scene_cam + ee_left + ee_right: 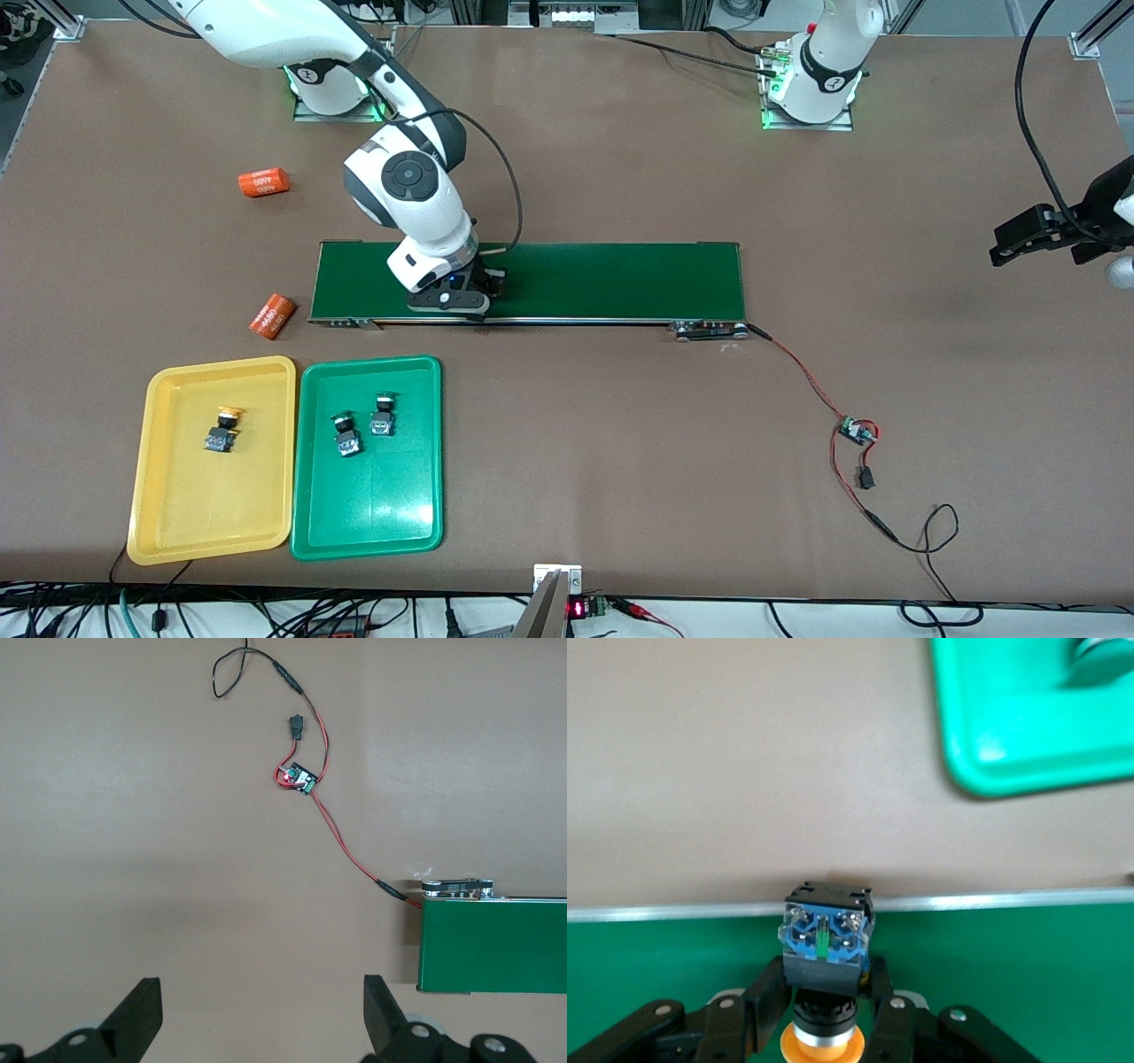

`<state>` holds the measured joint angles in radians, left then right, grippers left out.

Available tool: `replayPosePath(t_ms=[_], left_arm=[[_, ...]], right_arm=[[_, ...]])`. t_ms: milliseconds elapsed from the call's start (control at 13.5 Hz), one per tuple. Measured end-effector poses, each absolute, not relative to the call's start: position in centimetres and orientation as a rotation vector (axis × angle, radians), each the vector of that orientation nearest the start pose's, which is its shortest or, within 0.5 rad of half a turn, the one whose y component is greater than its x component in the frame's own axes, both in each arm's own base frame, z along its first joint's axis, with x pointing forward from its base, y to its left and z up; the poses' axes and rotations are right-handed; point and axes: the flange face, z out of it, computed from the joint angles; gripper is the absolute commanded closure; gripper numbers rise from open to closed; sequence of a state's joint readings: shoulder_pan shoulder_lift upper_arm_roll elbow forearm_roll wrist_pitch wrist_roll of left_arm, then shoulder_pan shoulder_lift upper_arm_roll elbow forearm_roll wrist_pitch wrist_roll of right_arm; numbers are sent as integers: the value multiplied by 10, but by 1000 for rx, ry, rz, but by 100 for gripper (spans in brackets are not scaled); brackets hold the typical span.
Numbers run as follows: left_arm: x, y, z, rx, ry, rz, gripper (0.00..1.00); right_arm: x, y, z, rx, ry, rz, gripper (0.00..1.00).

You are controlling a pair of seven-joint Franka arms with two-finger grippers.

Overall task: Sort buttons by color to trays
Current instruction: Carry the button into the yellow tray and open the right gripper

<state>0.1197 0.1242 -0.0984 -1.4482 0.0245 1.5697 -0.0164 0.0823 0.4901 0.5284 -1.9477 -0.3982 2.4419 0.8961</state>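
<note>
I've got the right gripper [824, 1014] down on the conveyor belt [602, 279], near the end closest to the trays, its fingers [766, 1010] closed on a yellow-capped button [826, 943]; the button's blue base points out from the gripper and its orange-yellow cap sits back between the fingers. In the front view my own wrist hides that button. The yellow tray [177, 523] holds one yellow-capped button [223, 429]. Just beside it, the green tray [399, 514] holds two green-capped buttons [346, 435] [383, 415], side by side. Two orange 4680 cylinders [264, 182] [272, 316] lie on the counter [620, 443] off the belt's end. The left gripper [257, 1010] waits in the air with jaws wide apart and nothing in them, over bare counter near the belt's other end and the red-wired controller board [299, 778].
</note>
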Motion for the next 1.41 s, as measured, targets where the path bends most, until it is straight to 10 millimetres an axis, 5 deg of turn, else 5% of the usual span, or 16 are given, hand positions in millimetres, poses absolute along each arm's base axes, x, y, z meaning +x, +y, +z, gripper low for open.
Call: replayPosePath(t_ms=[370,593,815,963,1111,1407], left_arm=[[592,16,612,-3130,-51,2,0],[592,7,612,-3132,-26,0,0],[592,-2,613,-3134,0,-2,0],[592,-4,613,-3134,5,-3,0],[592,-4,613,-3134,5,-3,0],[592,-4,613,-3134,6,-3,0]], right_arm=[[587,311,337,-3183,25,-157,79],[635,232,363,-3161,-5,-174,79],[676,118,353,-3151,-59,-151,79],[697,62,337,-3154,-108,-153,79],[714,28,314,-3151,-161,-198,79],[726,5,262,-3129,-197,-268,79]])
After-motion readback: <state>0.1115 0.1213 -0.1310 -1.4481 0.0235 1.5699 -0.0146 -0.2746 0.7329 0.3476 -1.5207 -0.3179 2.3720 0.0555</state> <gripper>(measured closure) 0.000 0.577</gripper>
